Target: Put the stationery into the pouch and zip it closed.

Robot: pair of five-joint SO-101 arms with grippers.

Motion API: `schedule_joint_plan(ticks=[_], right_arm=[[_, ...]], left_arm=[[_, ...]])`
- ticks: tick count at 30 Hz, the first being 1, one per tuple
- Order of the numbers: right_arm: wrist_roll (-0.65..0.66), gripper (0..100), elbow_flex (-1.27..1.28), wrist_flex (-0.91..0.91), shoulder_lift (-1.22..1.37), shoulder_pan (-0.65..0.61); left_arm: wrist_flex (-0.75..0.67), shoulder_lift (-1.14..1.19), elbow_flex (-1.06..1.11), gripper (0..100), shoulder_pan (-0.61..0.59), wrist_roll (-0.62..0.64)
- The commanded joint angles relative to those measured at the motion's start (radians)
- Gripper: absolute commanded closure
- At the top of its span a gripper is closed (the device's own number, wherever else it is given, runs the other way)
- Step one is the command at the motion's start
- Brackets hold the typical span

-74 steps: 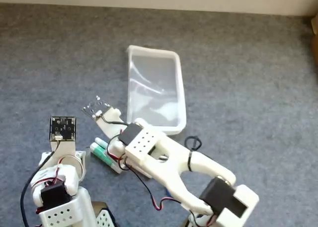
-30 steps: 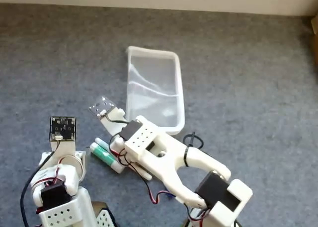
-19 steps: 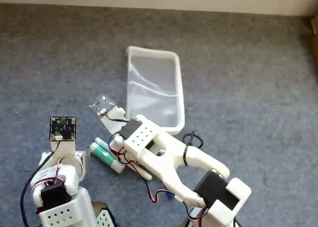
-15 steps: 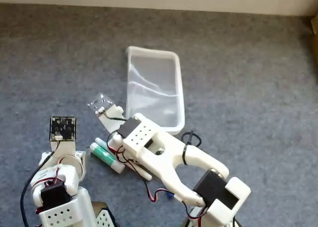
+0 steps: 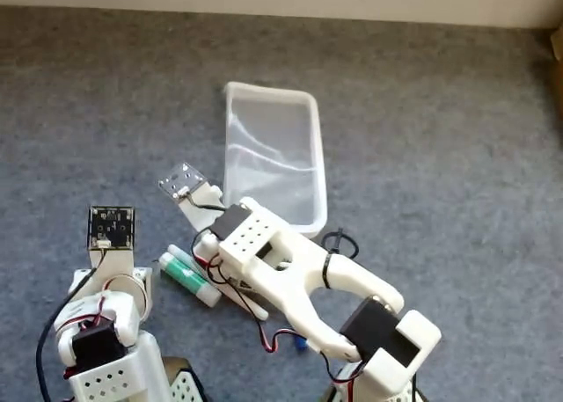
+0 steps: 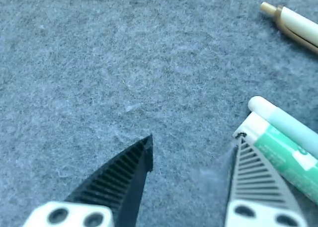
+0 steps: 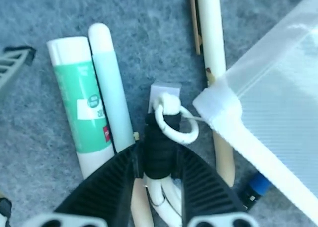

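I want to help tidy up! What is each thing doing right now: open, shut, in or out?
pouch: lying flat; zip state unclear.
right gripper: shut on the zipper pull.
zipper pull: pinched at the pouch's corner.
left gripper: open, empty.
glue stick: lying outside the pouch.
mint pen: lying outside the pouch.
beige pen: lying outside the pouch.

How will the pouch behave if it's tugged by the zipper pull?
Probably floppy: the pouch looks thin, translucent and creased. Likely light too, so with the right end effector shut on the zipper pull, a tug may drag it across the grey felt instead of running the zip.
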Motion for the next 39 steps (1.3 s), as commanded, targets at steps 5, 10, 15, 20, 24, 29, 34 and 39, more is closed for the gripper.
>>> schedule_joint_plan(ticks=[5,10,15,20,24,29,34,39], right_arm=[[0.038,99.2,-0.054,0.031,-0.035,0.015],[0.063,99.2,-0.05,0.077,-0.179,0.048],[0.115,99.3,0.042,0.087,-0.352,0.108],[0.118,99.3,0.119,0.087,-0.493,0.134],[0.118,99.3,0.165,0.09,-0.598,0.156],[0.12,99.3,0.231,0.093,-0.71,0.156],[0.12,99.3,0.277,0.093,-0.805,0.156],[0.12,99.3,0.308,0.094,-0.869,0.156]], left_arm=[[-0.017,-0.007,-0.004,75,-0.002,0.009],[-0.017,-0.007,-0.013,75,-0.002,0.009],[-0.021,-0.008,-0.054,74,-0.002,0.052],[-0.072,-0.007,-0.062,65,-0.001,0.129],[-0.068,-0.007,-0.094,64,0.116,0.146],[-0.075,-0.007,-0.153,64,0.265,0.149],[-0.075,-0.007,-0.242,64,0.39,0.233],[-0.126,-0.007,-0.254,64,0.453,0.285]])
